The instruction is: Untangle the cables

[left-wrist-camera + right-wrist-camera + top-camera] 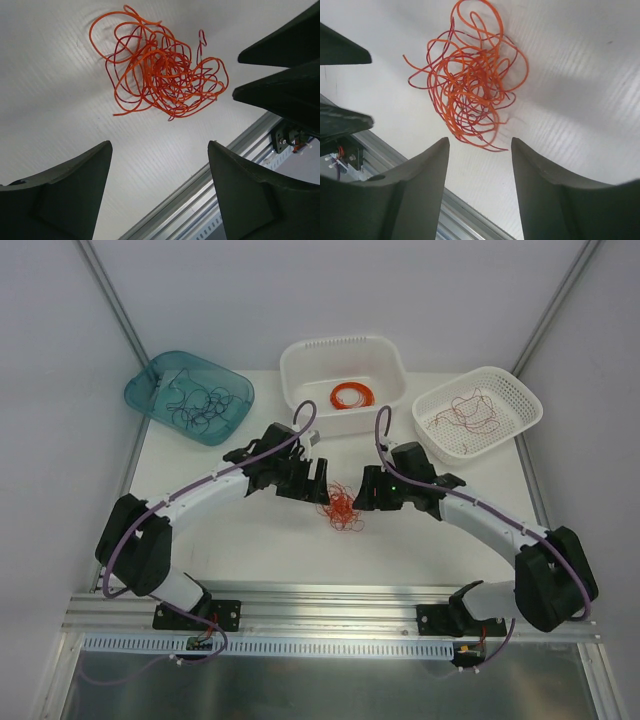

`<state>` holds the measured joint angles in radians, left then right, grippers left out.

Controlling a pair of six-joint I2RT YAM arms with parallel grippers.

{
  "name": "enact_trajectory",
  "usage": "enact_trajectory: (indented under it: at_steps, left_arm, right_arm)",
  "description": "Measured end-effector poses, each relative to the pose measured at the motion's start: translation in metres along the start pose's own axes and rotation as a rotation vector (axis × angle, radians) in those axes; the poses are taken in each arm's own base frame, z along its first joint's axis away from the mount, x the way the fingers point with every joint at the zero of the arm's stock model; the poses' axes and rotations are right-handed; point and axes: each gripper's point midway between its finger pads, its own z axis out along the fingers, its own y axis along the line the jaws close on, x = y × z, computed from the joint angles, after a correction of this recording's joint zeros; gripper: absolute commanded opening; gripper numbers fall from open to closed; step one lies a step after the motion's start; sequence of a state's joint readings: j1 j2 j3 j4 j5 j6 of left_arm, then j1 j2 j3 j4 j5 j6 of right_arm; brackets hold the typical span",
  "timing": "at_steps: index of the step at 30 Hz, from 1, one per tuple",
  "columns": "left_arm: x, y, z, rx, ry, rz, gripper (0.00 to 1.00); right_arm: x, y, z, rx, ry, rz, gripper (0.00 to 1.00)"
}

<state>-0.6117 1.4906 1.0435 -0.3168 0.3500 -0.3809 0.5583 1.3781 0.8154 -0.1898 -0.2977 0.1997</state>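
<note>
Two claws, the left spread wide, the right about half open, and both holding nothing: the left gripper (322, 490) and right gripper (362, 490) sit low over the table (250, 550), nose to nose, with the tangle of cables (342, 510) lying on the white surface just below and between them. That closeness is what worries me. If both pinch into the same clump and pull apart, I reckon the knot cinches tighter instead of opening, and the fingers could bump each other going in. The wires are hair-thin too, orange and dark red looped through each other, so a pinch might catch several at once, or slip off and drag the whole ball. Further back, the teal bin (140, 390) holds black strands (200, 405), the middle basket (290, 355) an orange ring coil (352, 395), and the right basket (530, 405) dark red strands (465, 418). With colours this close, one could land in the wrong bin.
</note>
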Motion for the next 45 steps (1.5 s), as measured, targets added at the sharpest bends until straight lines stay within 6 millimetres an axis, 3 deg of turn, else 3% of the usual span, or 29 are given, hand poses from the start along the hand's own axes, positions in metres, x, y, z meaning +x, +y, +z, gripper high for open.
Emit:
enact_trajectory:
  at_steps: [5,12,18,27,33,35,38,43,45]
  left_arm:
    - [-0.005,-0.010,0.015,-0.014,0.012,0.033,0.73]
    - [-0.020,-0.013,0.037,-0.050,-0.006,0.059,0.64]
    - [-0.020,-0.003,0.041,-0.095,-0.010,0.051,0.64]
    - [-0.010,0.010,0.026,-0.161,-0.047,0.020,0.61]
    - [-0.006,0.013,0.028,-0.171,-0.041,0.000,0.51]
    - [-0.005,0.015,0.031,-0.174,-0.035,-0.006,0.40]
    - [-0.001,0.018,0.036,-0.182,-0.018,-0.015,0.33]
    - [0.004,0.023,0.043,-0.194,0.005,-0.022,0.31]
    - [0.005,0.024,0.044,-0.197,0.007,-0.023,0.24]
  right_arm:
    - [-0.020,0.004,-0.026,0.036,-0.089,-0.043,0.68]
    - [-0.029,0.005,-0.032,0.055,-0.119,-0.045,0.72]
    - [-0.030,0.009,-0.031,0.041,-0.123,-0.017,0.72]
    - [-0.028,0.019,-0.025,0.006,-0.112,-0.012,0.72]
    - [-0.024,0.025,-0.018,-0.007,-0.100,-0.020,0.72]
    - [-0.022,0.025,-0.015,-0.009,-0.092,-0.017,0.72]
    - [-0.020,0.028,-0.009,-0.014,-0.080,-0.017,0.72]
    - [-0.014,0.031,0.000,-0.026,-0.064,-0.014,0.72]
    - [-0.012,0.031,0.004,-0.031,-0.056,-0.009,0.71]
